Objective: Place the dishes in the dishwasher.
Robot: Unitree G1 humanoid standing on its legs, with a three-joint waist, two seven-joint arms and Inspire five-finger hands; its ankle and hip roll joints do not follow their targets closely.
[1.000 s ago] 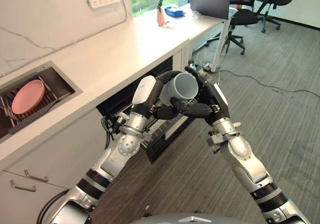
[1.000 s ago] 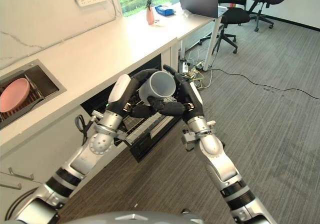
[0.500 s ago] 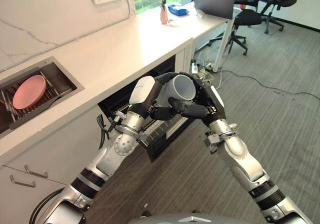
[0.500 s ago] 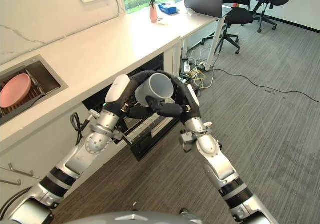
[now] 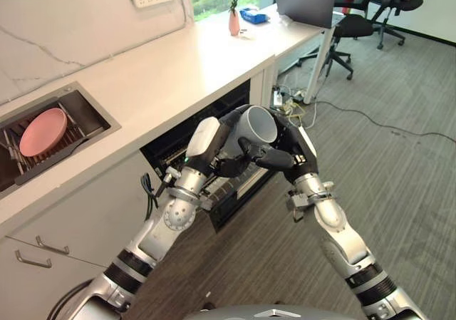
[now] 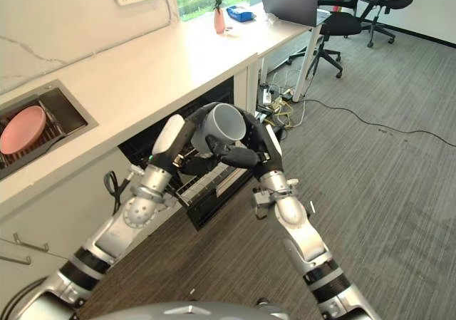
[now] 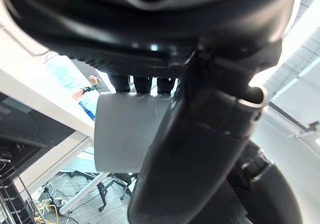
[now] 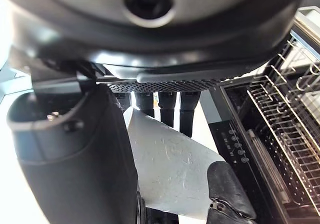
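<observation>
A grey cup [image 5: 258, 126] lies on its side in the air, mouth towards the room, just above the pulled-out dishwasher rack [image 5: 231, 186]. My left hand [image 5: 211, 140] wraps it from the counter side, fingers over its wall [image 7: 125, 134]. From the other side my right hand [image 5: 293, 149] curls its fingers and thumb round the same cup [image 8: 175, 170]. A pink plate [image 5: 43, 131] rests in the sink rack at the far left.
The dishwasher [image 8: 285, 134] is open under the white counter [image 5: 157, 78], its wire rack sticking out into the floor space. A vase [image 5: 234, 22], a laptop [image 5: 303, 5] and office chairs stand further off. Grey carpet [image 5: 399, 170] spreads to the right.
The camera has shifted a little. My right hand has closed and my left hand is opening round the cup, which stays almost in the same place over the rack.
</observation>
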